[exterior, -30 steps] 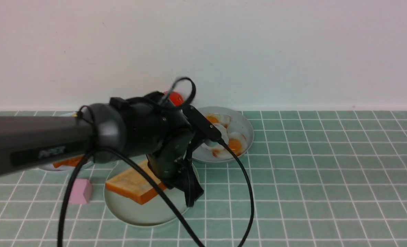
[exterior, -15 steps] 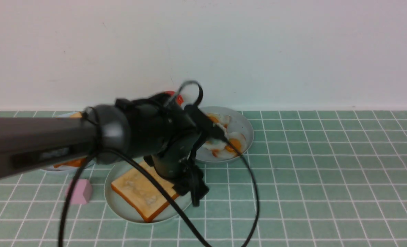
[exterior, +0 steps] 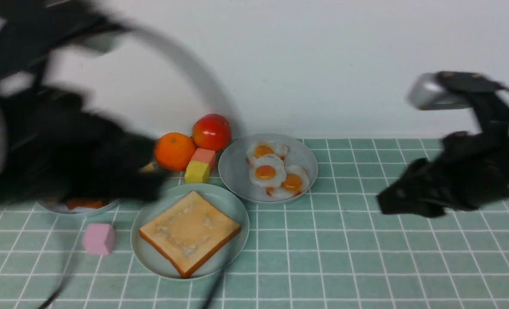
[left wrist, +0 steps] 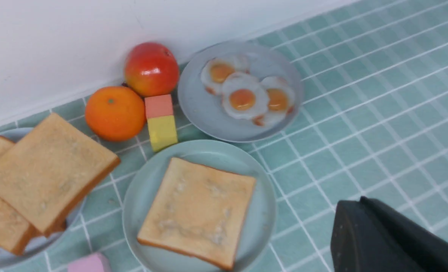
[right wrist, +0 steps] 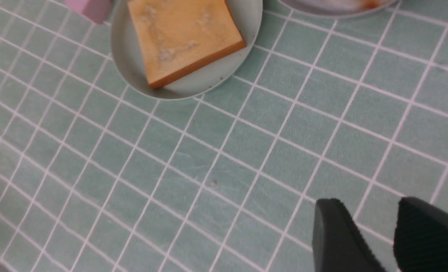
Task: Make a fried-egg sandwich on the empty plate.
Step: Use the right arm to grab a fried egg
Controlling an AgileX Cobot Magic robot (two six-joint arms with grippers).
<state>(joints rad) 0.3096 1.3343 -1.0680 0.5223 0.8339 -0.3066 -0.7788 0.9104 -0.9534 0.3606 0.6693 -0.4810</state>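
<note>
One toast slice (exterior: 189, 231) lies flat on the mint-green plate (exterior: 233, 206), at about 8 o'clock from the grey plate (exterior: 237, 180) of fried eggs (exterior: 265, 171). The right pincer (right wrist: 371, 204) hangs parted, holding nothing. The left pincer (left wrist: 379, 241) is shut and empty.

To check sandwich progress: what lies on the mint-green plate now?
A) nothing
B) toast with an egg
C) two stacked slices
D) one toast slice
D: a single toast slice lies flat on the mint-green plate; the three fried eggs are all on the grey plate.
</note>
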